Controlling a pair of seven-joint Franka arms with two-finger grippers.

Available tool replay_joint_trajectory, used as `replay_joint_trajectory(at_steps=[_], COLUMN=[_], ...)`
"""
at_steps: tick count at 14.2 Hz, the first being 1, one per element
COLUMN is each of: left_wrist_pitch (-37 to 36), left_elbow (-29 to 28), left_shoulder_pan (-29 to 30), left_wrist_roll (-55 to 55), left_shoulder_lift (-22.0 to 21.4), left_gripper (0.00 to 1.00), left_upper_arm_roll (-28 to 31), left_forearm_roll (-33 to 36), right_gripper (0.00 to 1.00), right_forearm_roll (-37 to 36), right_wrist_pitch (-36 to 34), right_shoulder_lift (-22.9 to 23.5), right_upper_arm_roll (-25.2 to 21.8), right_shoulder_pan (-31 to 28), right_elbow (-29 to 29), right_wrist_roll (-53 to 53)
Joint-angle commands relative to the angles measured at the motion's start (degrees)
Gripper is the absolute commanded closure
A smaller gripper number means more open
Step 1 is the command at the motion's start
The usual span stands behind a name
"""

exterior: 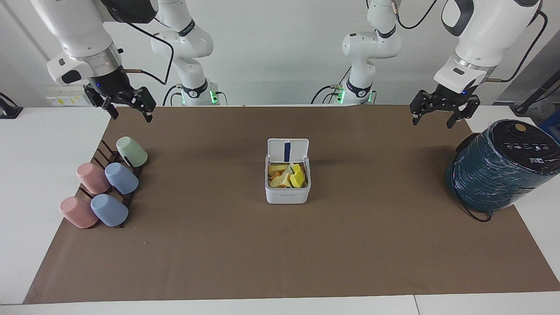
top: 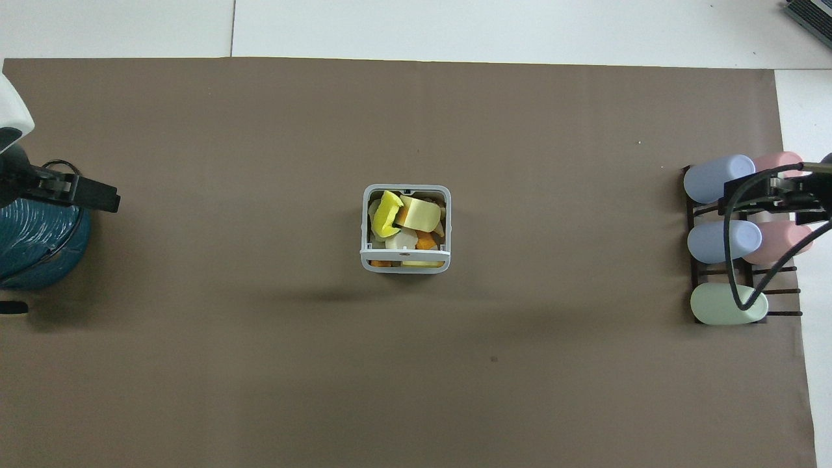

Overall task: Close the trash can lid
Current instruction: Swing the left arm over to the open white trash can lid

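Observation:
The small white trash can (exterior: 287,195) stands in the middle of the brown mat, filled with yellow, orange and white pieces. Its lid (exterior: 288,150) is open and stands upright on the side nearer to the robots, with the blue strip on its underside showing. In the overhead view the trash can (top: 366,221) shows its open top and the lid (top: 404,252) is seen edge-on. My left gripper (exterior: 433,119) (top: 84,194) is open and empty, up in the air by the teal cylinder. My right gripper (exterior: 130,111) (top: 767,193) is open and empty, up over the cup rack.
A large teal cylinder with a black top (exterior: 498,175) (top: 32,247) stands at the left arm's end of the table. Several pastel cups (exterior: 107,183) (top: 721,242) lie on a dark rack at the right arm's end. The brown mat (exterior: 280,253) covers the table.

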Motion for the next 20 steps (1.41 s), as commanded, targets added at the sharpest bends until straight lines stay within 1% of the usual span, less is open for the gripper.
replay_joint_trajectory(at_steps=[1,6,9,10,11,14,16,18,20], left_wrist_pitch=[-0.3,-0.1,0.6,1.5,3.4,9.7,11.6,13.0,16.0], left_elbow=[-1.7,-1.7,-1.8,-2.3,-4.1,-11.4,-13.2,-13.9,-16.0], left_shoulder_pan=[0.4,0.3,-0.9,-2.4,-4.1,-10.0,-14.0,-17.9,-21.5], left_wrist_roll=[0.4,-0.1,-1.5,-2.0,-2.9,-8.0,-12.0,-17.2,-21.2], left_shoulder_lift=[-1.6,-1.6,-1.6,-1.6,-2.3,-5.1,-5.3,-4.5,-4.5], left_gripper=[0.0,0.0,0.0,0.0,0.0,0.0,0.0,0.0,0.0], left_upper_arm_roll=[-0.3,-0.4,-1.0,-1.1,-1.1,-1.1,-1.1,-1.1,-1.1], left_forearm_roll=[0.8,0.8,0.8,0.8,0.8,0.8,0.8,0.8,0.8], right_gripper=[0.0,0.0,0.0,0.0,0.0,0.0,0.0,0.0,0.0], right_forearm_roll=[-0.6,-0.5,-0.5,-0.5,-0.5,-0.5,-0.4,-0.4,-0.3], right_wrist_pitch=[-0.3,-0.2,-0.3,-0.3,-0.2,-0.1,-0.1,-0.2,-0.1], right_shoulder_lift=[-0.9,-0.9,-0.9,-0.9,-0.9,-0.9,-0.9,-0.9,-0.9], right_upper_arm_roll=[0.0,0.1,0.1,0.1,0.1,0.1,0.1,0.1,0.1], right_shoulder_pan=[0.0,0.0,0.1,0.0,0.0,0.0,0.0,0.0,0.0], right_elbow=[-0.8,-0.8,-0.8,-0.9,-0.9,-0.9,-0.9,-0.9,-0.9], right_wrist_roll=[-0.6,-0.3,-0.3,-0.3,-0.3,-0.4,-0.6,-0.5,-0.5])
